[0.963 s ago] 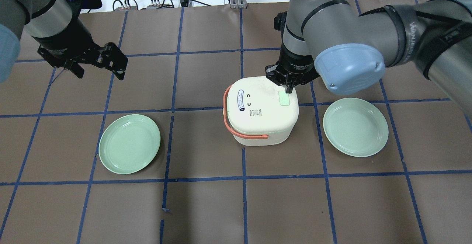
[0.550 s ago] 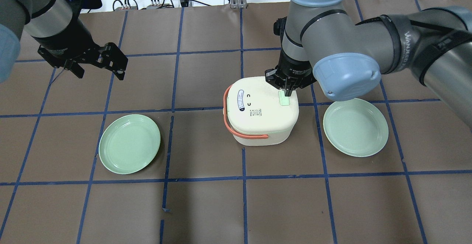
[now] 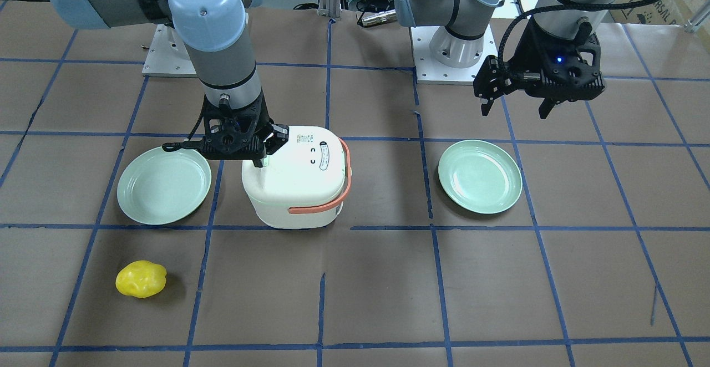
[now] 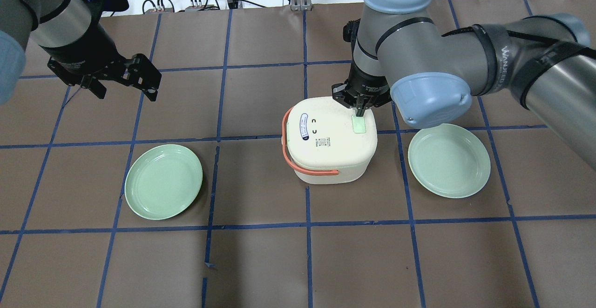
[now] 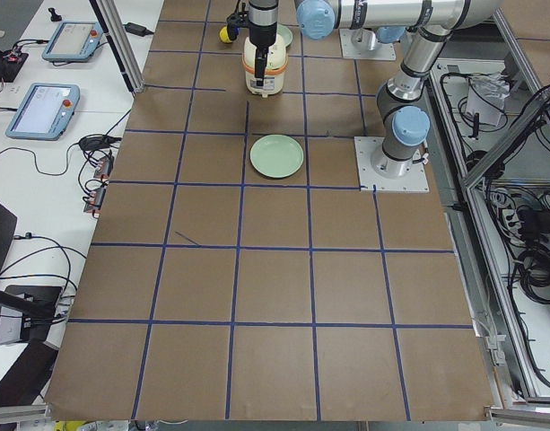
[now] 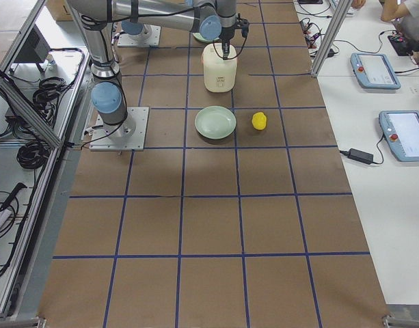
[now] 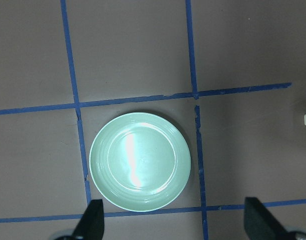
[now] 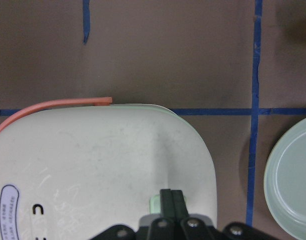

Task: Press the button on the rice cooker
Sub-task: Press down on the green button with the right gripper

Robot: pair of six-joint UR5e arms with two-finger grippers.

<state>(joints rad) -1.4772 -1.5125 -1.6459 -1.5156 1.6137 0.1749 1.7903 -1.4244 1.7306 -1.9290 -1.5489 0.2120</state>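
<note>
The white rice cooker (image 4: 326, 145) with an orange handle stands mid-table. Its pale green button (image 4: 359, 125) is on the lid's right side. My right gripper (image 4: 359, 111) is shut and empty. It points straight down, its tips at the button's far end and seemingly touching it. The right wrist view shows the shut fingertips (image 8: 171, 194) over the button (image 8: 155, 203). The front view shows the right gripper (image 3: 259, 162) at the lid's edge. My left gripper (image 4: 126, 93) is open and empty, hovering far to the left above the table.
A green plate (image 4: 163, 181) lies left of the cooker, below the left gripper (image 7: 175, 225). A second green plate (image 4: 449, 160) lies close to the cooker's right. A yellow lumpy object (image 3: 141, 279) lies beyond the right plate, near the operators' side.
My right gripper has shifted slightly left and settled onto the far end of the green button. The left arm has not moved.
</note>
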